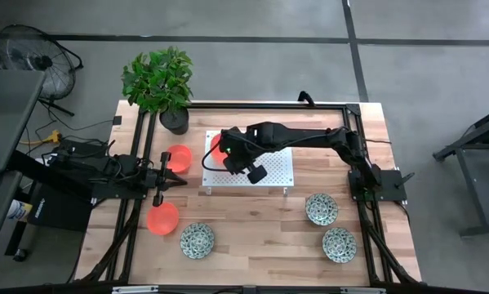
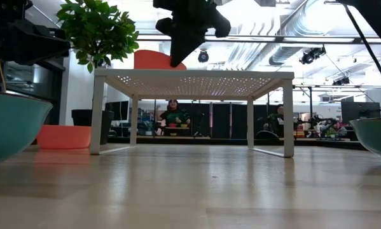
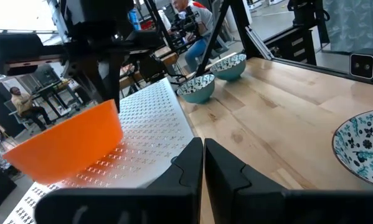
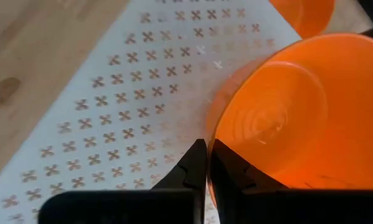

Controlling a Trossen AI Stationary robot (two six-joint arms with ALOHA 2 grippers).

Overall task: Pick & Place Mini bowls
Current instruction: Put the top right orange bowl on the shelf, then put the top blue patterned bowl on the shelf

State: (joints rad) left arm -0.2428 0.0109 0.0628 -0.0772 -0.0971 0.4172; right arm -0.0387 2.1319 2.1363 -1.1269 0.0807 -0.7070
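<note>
Three orange mini bowls show in the high view. One [image 1: 179, 157] sits on the table left of the white perforated stand [image 1: 268, 173], one [image 1: 162, 218] sits nearer the front, and one [image 1: 217, 145] is at the stand's left end, in my right gripper [image 1: 225, 152]. Speckled bowls rest at the front left [image 1: 197, 240] and front right [image 1: 321, 209], [image 1: 340, 244]. My right gripper [image 4: 208, 163] is shut on the orange bowl [image 4: 286, 118]. My left gripper [image 1: 181, 176] hovers between the two free orange bowls, shut [image 3: 203, 155] and touching nothing. My right gripper pinches the orange bowl's rim [image 4: 212, 138], one finger inside the bowl and one outside. The fingers come from above, slanting toward the table's left. The bowl [image 3: 68, 146] hangs tilted just over the stand's top [image 3: 149, 118]; whether its base touches the stand I cannot tell.
A black pot with a green plant [image 1: 174, 121] stands at the far left corner, close to the stand. A black frame rail [image 1: 260, 104] runs around the table. In the low view the stand [image 2: 193, 77] stands on thin legs, and people sit in the room behind it.
</note>
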